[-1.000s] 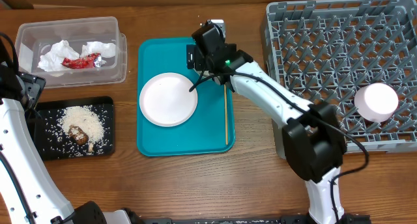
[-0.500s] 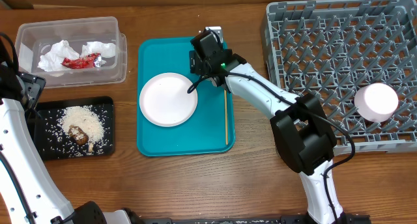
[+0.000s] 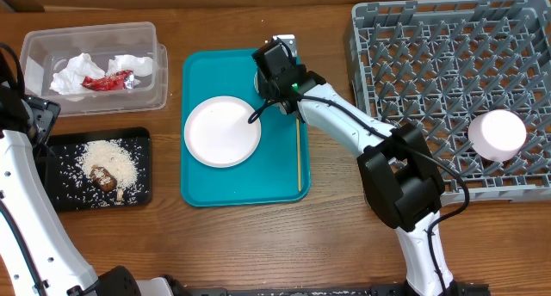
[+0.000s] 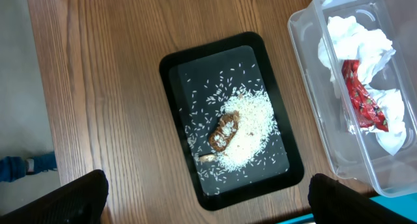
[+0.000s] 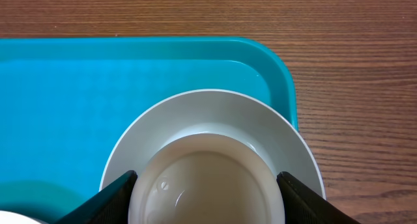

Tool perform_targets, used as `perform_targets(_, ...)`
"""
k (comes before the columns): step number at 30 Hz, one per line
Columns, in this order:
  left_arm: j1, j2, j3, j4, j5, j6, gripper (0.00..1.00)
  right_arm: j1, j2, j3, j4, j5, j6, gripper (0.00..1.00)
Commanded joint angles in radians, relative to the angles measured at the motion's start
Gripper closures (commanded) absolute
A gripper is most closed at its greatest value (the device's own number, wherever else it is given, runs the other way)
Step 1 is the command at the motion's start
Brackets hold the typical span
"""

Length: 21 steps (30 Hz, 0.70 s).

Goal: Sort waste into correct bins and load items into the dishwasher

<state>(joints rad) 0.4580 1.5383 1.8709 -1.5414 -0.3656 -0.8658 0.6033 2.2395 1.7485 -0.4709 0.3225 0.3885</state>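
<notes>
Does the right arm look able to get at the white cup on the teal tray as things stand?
Likely yes: the right fingers flank the cup on its dish, nothing between them.

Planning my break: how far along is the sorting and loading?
Done: napkins and wrapper in the clear tub, rice and brown lump on the black tray, one pale dish in the rack. In hand: right gripper straddles the cup. Remaining: cup, dish under it, plate, stick.
</notes>
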Motion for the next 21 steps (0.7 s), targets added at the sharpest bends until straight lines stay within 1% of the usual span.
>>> perform_targets(1, -0.002, -0.007, -0.002, -0.002, 0.003, -0.021, 0.00, -0.008, -0.070, 0.034, -0.017, 0.018, 0.001, 0.43)
perform_targets(6, -0.002, -0.007, -0.002, -0.002, 0.003, -0.021, 0.00, -0.037, -0.184, 0.064, -0.025, 0.018, 0.001, 0.42)
perform_targets(10, -0.002, -0.007, -0.002, -0.002, 0.003, -0.021, 0.00, -0.115, -0.290, 0.068, -0.033, 0.022, 0.001, 0.42)
perform_targets(15, -0.002, -0.007, -0.002, -0.002, 0.003, -0.021, 0.00, -0.321, -0.397, 0.068, -0.117, 0.026, 0.001, 0.42)
perform_targets(21, -0.002, -0.007, -0.002, -0.002, 0.003, -0.021, 0.00, -0.624, -0.408, 0.061, -0.253, 0.026, 0.000, 0.42)
